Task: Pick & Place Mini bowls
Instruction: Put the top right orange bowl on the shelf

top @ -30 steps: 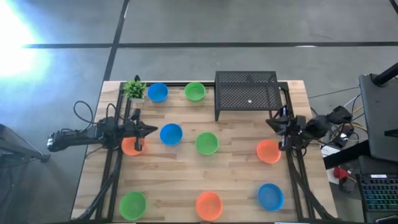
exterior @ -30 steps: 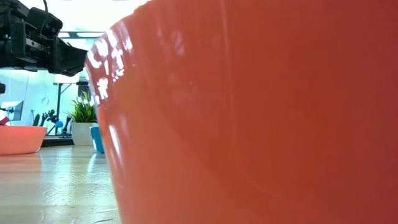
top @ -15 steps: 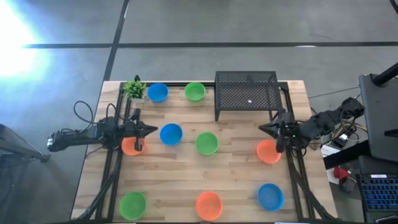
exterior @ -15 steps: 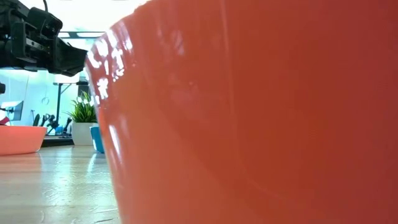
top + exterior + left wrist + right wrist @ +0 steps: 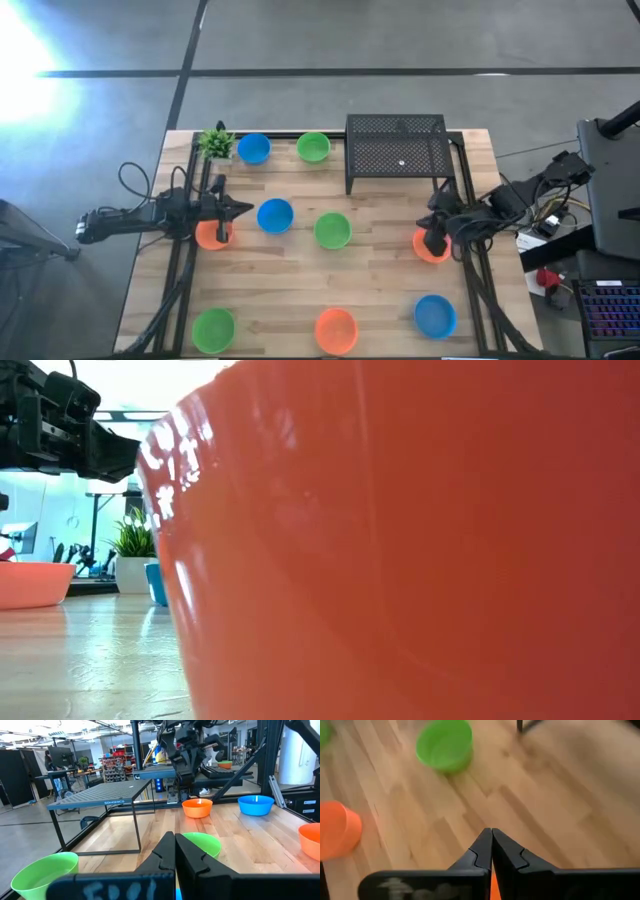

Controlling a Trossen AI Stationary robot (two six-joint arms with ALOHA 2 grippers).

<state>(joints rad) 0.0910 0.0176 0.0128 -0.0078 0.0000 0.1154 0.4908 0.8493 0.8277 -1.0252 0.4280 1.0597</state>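
From above I see nine mini bowls spread over the wooden table. My left gripper sits clenched and empty between an orange bowl and a blue bowl. My right gripper, clenched too, hangs over another orange bowl.

At table height, an orange bowl fills my picture.

My left wrist shows pinched fingers, holding nothing.

My right wrist shows closed fingers above bare wood.

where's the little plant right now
In the high view the plant stands at the table's far left corner, right beside a blue bowl and just beyond the left hand.
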